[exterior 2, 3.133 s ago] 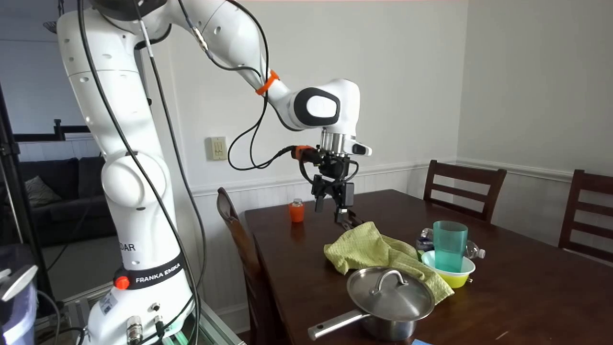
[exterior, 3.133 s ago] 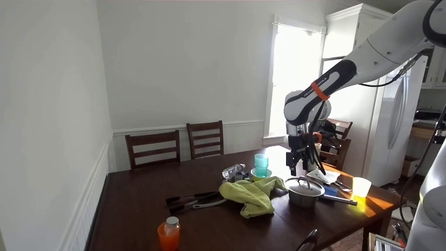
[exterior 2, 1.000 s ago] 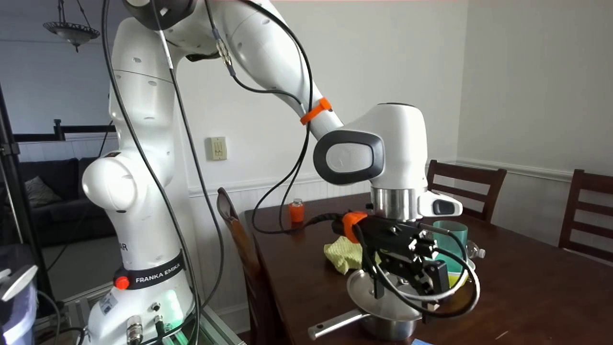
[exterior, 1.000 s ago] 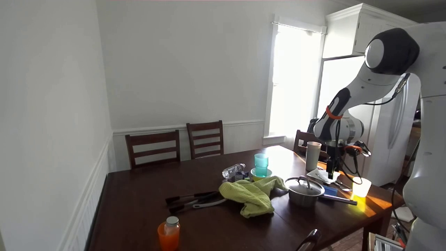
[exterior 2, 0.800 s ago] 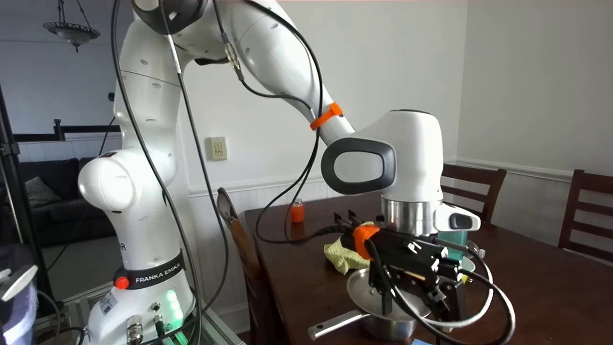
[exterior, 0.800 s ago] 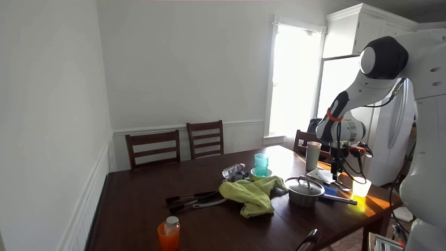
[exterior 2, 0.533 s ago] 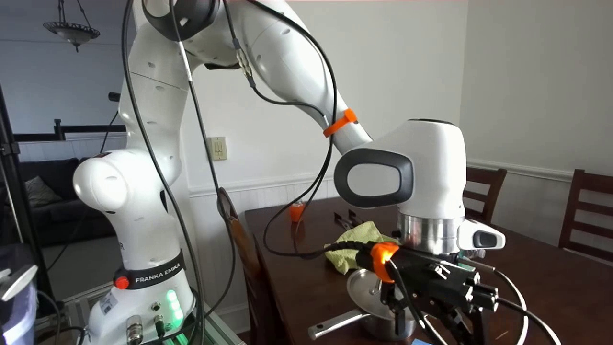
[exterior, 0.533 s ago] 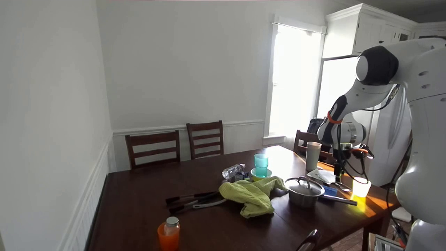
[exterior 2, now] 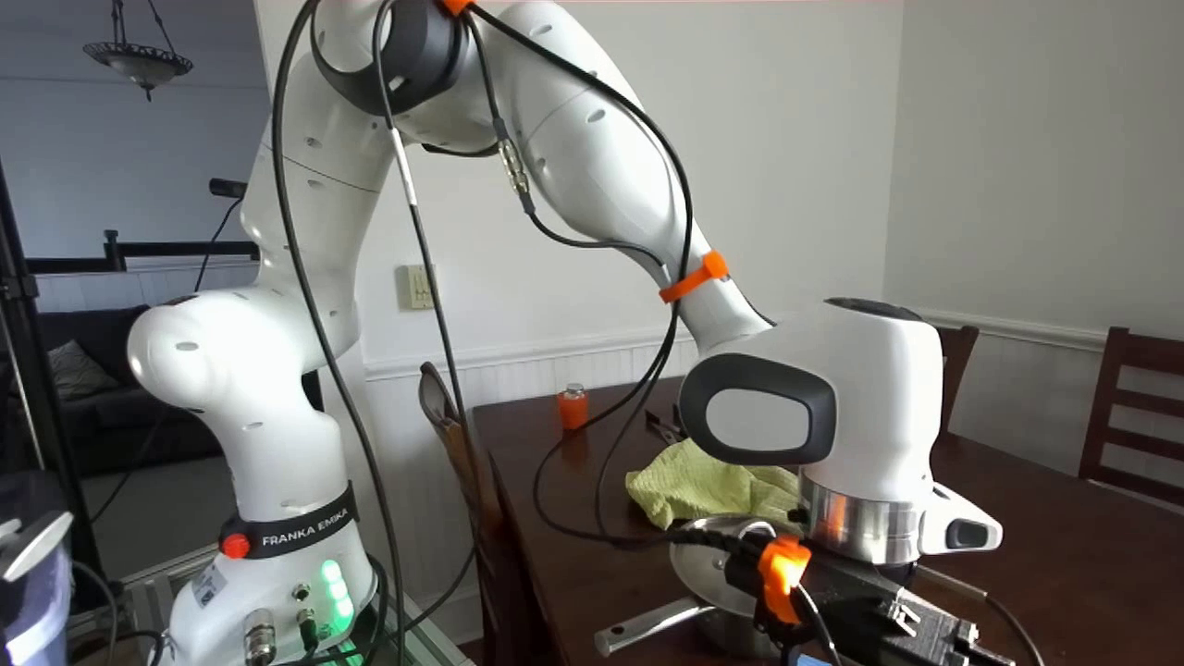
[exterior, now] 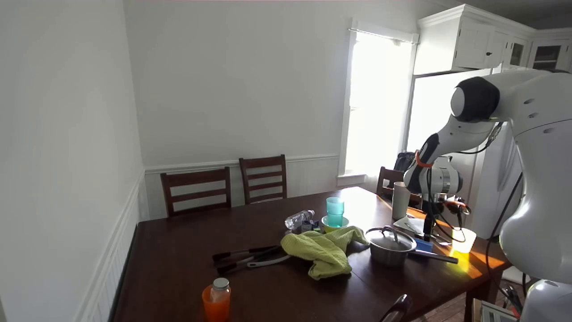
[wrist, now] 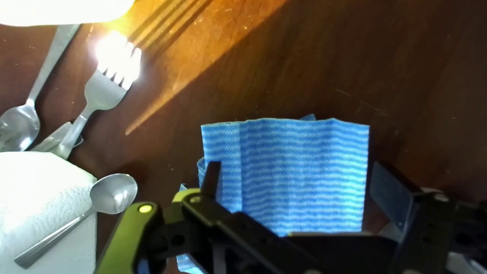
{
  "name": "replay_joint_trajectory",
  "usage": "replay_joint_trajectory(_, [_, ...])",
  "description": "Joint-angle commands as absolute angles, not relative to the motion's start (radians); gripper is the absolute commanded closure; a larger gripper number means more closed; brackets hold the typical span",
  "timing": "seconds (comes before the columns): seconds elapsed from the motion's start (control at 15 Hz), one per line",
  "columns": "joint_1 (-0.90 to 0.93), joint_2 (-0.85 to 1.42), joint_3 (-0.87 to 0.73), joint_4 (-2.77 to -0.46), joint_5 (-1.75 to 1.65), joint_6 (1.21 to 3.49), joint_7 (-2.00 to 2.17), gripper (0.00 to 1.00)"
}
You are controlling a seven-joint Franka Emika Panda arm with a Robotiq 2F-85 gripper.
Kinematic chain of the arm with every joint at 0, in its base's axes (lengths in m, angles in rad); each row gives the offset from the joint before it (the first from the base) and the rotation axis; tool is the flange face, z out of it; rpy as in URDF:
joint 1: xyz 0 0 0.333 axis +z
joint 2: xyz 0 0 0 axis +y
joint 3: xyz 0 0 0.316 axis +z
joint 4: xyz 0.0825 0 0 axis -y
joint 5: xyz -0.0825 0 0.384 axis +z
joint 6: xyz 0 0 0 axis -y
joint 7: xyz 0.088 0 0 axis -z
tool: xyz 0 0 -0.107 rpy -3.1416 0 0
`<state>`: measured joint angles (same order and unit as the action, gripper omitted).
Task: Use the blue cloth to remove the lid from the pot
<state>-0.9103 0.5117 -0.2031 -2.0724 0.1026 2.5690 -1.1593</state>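
Observation:
The blue striped cloth point(wrist: 289, 167) lies folded on the table between my open fingers point(wrist: 392, 194) in the wrist view. It also shows beside the pot in an exterior view point(exterior: 424, 245). My gripper point(wrist: 296, 171) is open and empty, low over the cloth; whether the fingertips touch the table I cannot tell. In an exterior view the gripper point(exterior: 429, 235) is just behind the pot. The steel pot point(exterior: 389, 256) stands with its metal lid point(exterior: 383, 241) on. In an exterior view my wrist hides part of the lid point(exterior 2: 698, 569), and the fingers are out of frame.
A green cloth point(exterior: 319, 252) lies beside the pot, near a teal cup point(exterior: 334, 212) in a bowl. The pot's handle point(exterior: 435, 256) points towards a pale cup point(exterior: 464, 240). A fork point(wrist: 104, 89), a spoon point(wrist: 114, 193) and a white napkin point(wrist: 45, 213) lie beside the blue cloth.
My arm has swung away from above the table near the green cloth, past the pot, and come down over the blue cloth. The pot, lid and cloths have not moved.

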Motion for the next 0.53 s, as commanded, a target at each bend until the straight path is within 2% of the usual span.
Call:
replay_joint_trajectory(0.0, [-0.965, 0.572, -0.142, -2.028, 0.133, 2.602, -1.195, 0.0])
replay_joint_trajectory(0.47, [-1.023, 0.643, -0.054, -2.024, 0.147, 2.725, -1.178, 0.0])
